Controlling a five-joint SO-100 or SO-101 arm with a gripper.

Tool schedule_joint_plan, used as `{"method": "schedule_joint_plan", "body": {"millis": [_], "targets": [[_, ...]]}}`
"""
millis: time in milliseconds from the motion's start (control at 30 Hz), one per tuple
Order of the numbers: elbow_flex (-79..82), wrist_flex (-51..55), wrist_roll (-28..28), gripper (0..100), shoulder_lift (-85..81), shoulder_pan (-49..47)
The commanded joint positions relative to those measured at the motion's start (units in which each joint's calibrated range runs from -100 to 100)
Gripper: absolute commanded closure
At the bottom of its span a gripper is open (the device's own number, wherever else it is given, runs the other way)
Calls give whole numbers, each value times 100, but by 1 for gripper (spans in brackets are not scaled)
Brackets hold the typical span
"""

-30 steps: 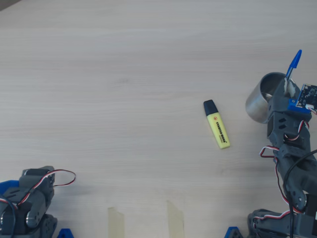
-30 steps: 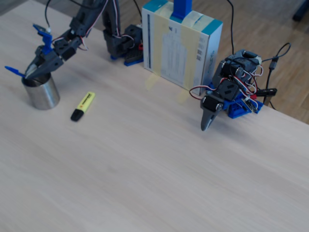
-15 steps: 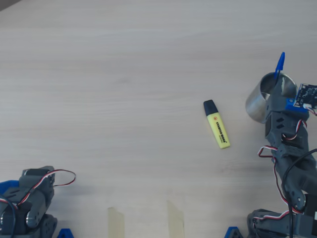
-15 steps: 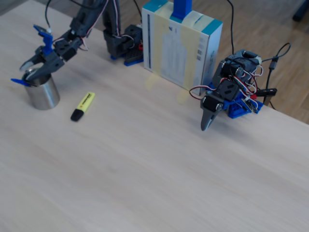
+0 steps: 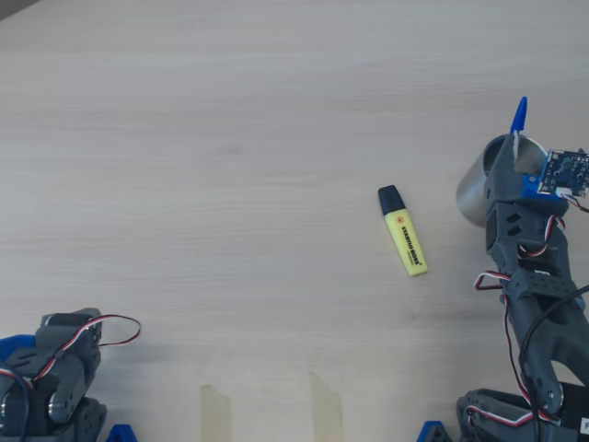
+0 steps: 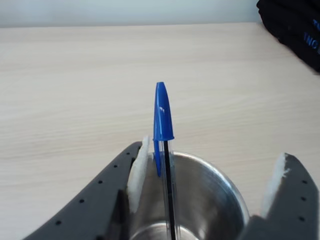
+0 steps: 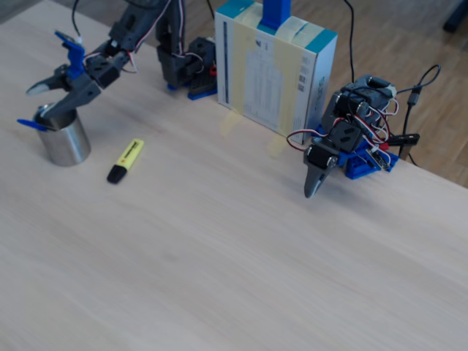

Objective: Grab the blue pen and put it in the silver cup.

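Observation:
The blue pen (image 6: 162,115) stands tilted in the silver cup (image 6: 210,195), its blue cap sticking out above the rim. My gripper (image 6: 214,150) hovers just over the cup, open, with its jaws wide apart on either side of the opening. The pen's barrel lies close beside the left pad (image 6: 137,167); I cannot tell if they touch. In the overhead view the cup (image 5: 471,189) is at the right edge under the gripper (image 5: 509,158), and the pen's cap (image 5: 520,115) pokes out beyond it. The fixed view shows the cup (image 7: 66,142), pen (image 7: 29,124) and gripper (image 7: 40,99) at far left.
A yellow highlighter with a black cap (image 5: 403,242) lies on the table just left of the cup, also seen in the fixed view (image 7: 126,161). A second arm (image 7: 344,139) rests at the table's other side. A tall box (image 7: 274,66) stands behind.

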Motion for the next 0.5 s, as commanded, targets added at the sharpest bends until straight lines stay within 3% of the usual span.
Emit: {"method": "schedule_joint_plan", "body": {"millis": [0,467], "targets": [[-4,296,27,63,-527,-208],[431,2724,-9,63,-3013,-1281]]}}
